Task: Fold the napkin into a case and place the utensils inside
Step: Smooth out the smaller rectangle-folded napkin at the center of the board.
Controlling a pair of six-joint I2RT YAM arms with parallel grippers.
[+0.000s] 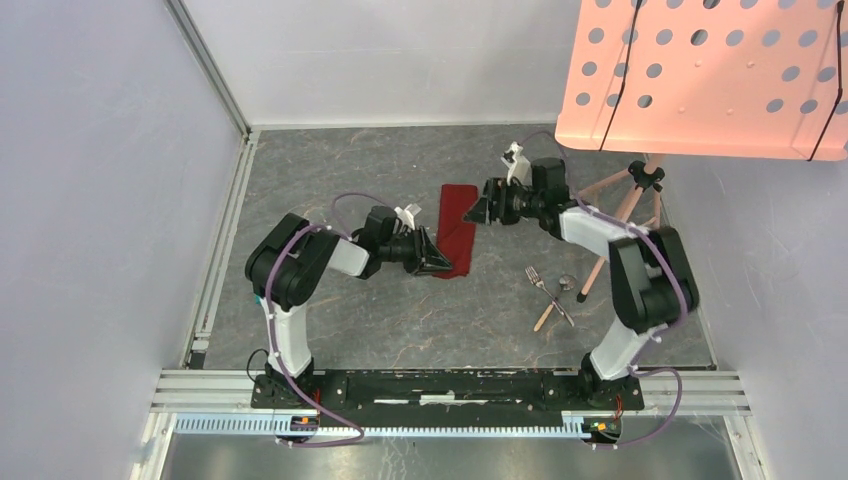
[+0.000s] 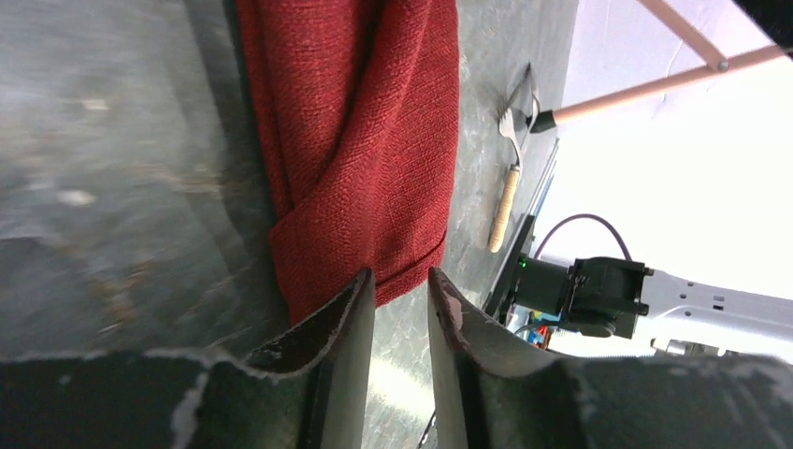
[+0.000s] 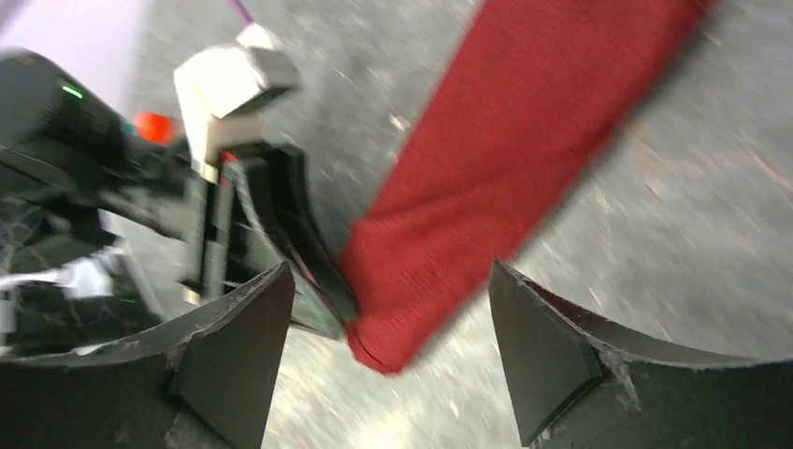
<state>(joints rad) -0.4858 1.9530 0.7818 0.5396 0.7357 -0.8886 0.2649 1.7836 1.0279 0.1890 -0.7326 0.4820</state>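
Completing the fold demands a square pinch by the narrowly parted, empty left claw (image 2: 400,279) at the near end of the folded napkin (image 1: 458,228) lying mid-worktop (image 1: 400,320); right claw (image 3: 388,271) gapes empty.

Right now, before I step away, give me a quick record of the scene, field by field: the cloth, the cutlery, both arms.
napkin: folded into a narrow strip, lying flat on the table
fork: on the table to the napkin's right, outside the cloth
left jaws: narrowly apart, tips at the strip's near end
right jaws: wide open, by the strip's right edge, nothing between them
task stage: cloth folded narrow, no utensil inside yet
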